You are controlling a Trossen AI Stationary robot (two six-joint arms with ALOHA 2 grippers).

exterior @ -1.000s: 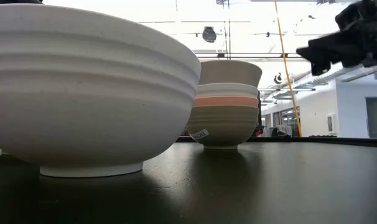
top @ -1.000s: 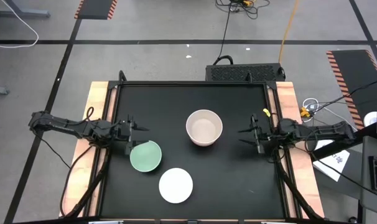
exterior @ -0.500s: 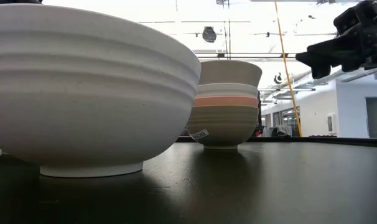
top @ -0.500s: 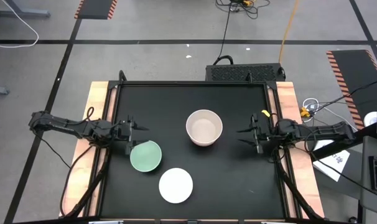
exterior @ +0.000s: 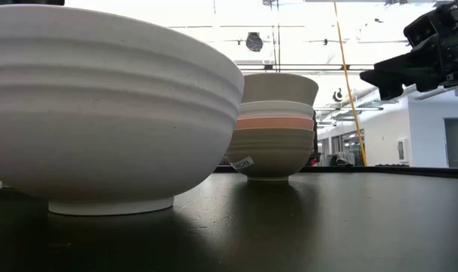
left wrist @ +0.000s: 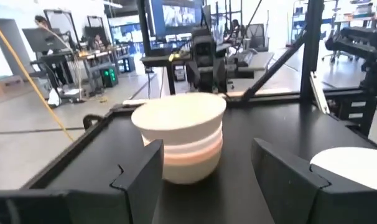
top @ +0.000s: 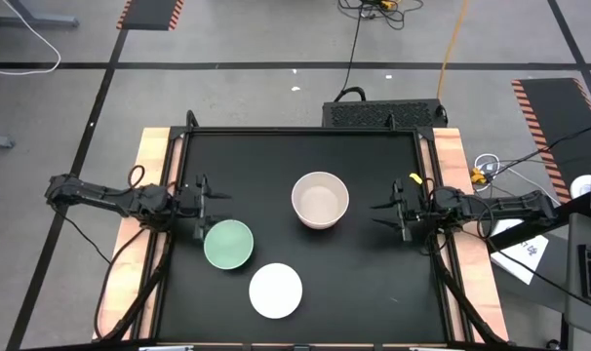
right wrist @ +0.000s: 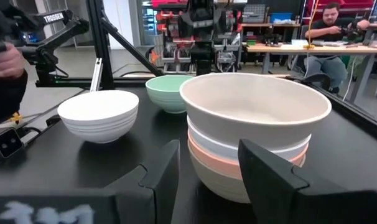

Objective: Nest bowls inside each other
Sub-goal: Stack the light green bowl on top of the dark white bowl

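A stack of bowls stands near the table's middle. It has beige on top, then white, coral and olive-grey at the bottom. A mint green bowl and a white bowl sit apart on their bases nearer the front. My left gripper is open, just left of the mint bowl's far rim, and faces the stack. My right gripper is open, right of the stack, raised off the table.
The black mat has raised wooden rails along its left and right sides. There is bare mat between the stack and each gripper and along the far edge. People and equipment are in the room beyond the table.
My left gripper has drawn back slightly toward the table's left edge, away from the mint bowl's rim. My right gripper has edged toward the stack and dropped a little. The bowls have stayed in place.
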